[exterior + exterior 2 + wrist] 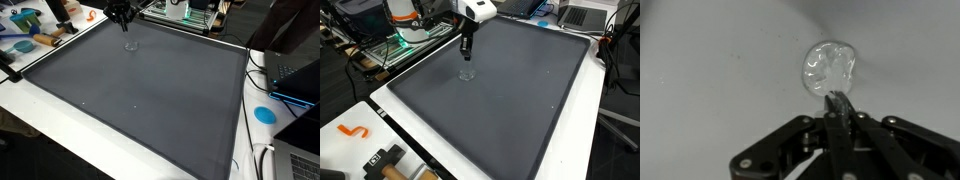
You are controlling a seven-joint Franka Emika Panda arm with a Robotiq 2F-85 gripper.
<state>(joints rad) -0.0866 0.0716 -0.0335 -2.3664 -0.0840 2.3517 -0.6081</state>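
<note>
Clear object (830, 68): was blurred in the wrist view, too small in both exterior views to identify.
End effector (838, 100): base was cut off at the wrist view's lower edge.
Surface (30, 100): was cropped at frame edges.

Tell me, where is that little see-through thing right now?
In both exterior views the clear object lies on the grey mat, near one edge, right under the slightly open gripper; the wrist view shows it just past the fingertips.

A: Where is there room to pass?
B: Over the dark mat (150, 110), from the centre to the lower right of the frame.
A: And what stands in the way?
B: A small clear piece (131, 45) at upper centre, tools (30, 40) at upper left, and a laptop (298, 75) and cables (258, 62) along the right edge.
</note>
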